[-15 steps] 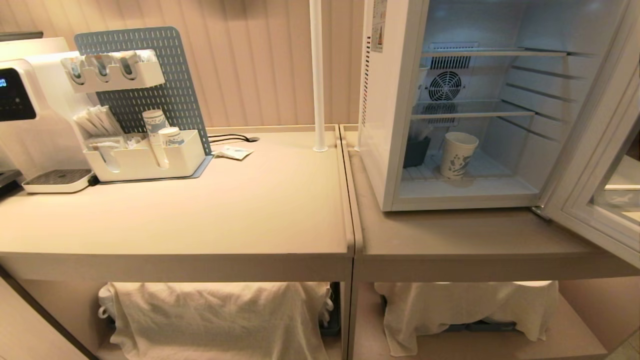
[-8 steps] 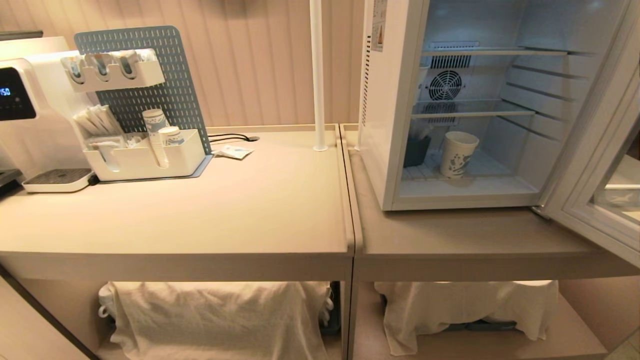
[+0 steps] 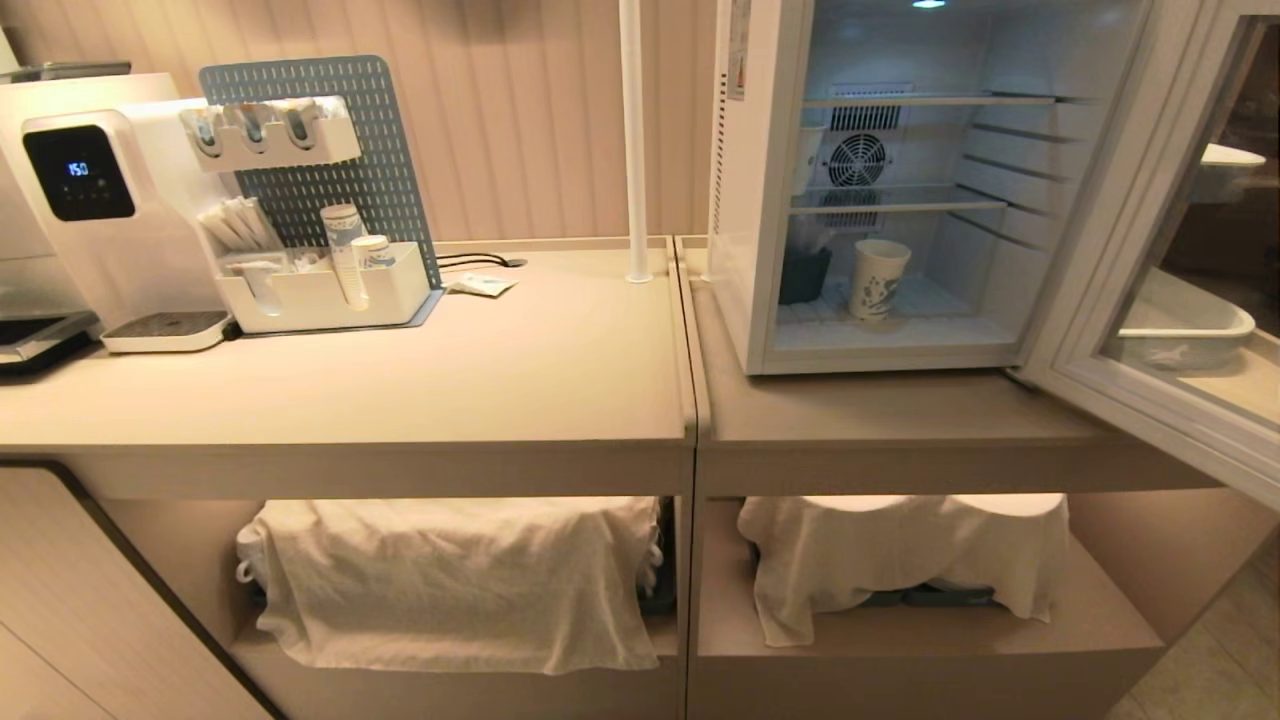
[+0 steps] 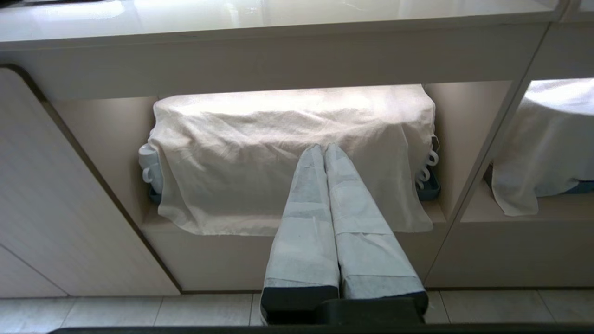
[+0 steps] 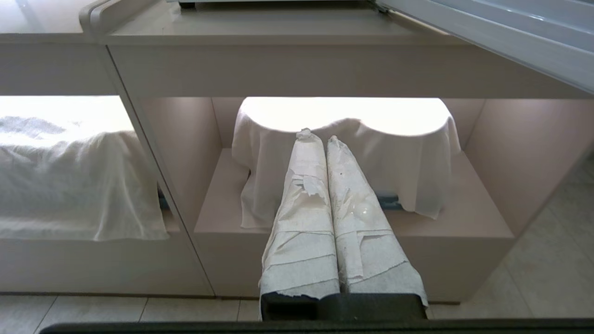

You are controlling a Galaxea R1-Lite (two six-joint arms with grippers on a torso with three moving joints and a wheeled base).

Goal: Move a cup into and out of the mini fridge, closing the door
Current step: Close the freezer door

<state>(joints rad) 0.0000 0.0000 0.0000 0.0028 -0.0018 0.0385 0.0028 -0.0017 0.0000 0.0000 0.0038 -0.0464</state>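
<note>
Head view: fridge [image 3: 745, 200] stands on the right counter [image 3: 880, 415], its door [image 3: 1150, 300] swung wide open to its right. The cup [image 3: 878, 279] sits upright on the fridge floor, just beside a dark bin [image 3: 803, 275] and below the fan grille [image 3: 856, 160]. Label on the fridge side, too small to read. Left of the fridge: pole [image 3: 632, 140], then pegboard [image 3: 320, 150] with tray [image 3: 320, 295] holding stacked cups [image 3: 345, 250], and a coffee machine [image 3: 110, 220] whose screen [image 3: 78, 172] reads "150". Neither of my arms shows here.

Left wrist view: my left gripper [image 4: 324, 148], fingers wrapped in white tape, pressed together, holding nothing. It points at a cloth [image 4: 278, 153] draped in the shelf under the counter; mug handles [image 4: 427, 167] peek out at the cloth's edge, seen from the head too.

Right wrist view: my right gripper [image 5: 319, 137], tape frayed, likewise closed and empty, facing the second cloth [image 5: 408, 162] under the fridge's counter. Door's lower edge [image 5: 487, 32] overhead. Cup not visible from either wrist; it lies well above both grippers, inside the fridge.
</note>
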